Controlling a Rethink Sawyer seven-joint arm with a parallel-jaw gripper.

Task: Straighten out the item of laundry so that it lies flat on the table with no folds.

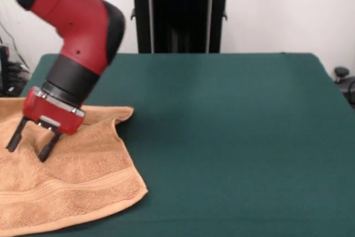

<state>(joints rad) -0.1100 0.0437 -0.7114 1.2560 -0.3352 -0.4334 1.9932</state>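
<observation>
Towel [66,187], orange-tan terry, band stripe, far corner rumpled, green table [233,137]

A: Where's the towel [66,184]?
B: Left side of table [233,137], runs off pic's left edge. Far right corner folded over, I think.
A: Gripper [26,147]?
B: Over towel, tilted, fingers apart; contact unclear.

I'm looking from the front, across the table [233,137] toward the pedestal [180,12] at its far edge, fairly close in.
</observation>
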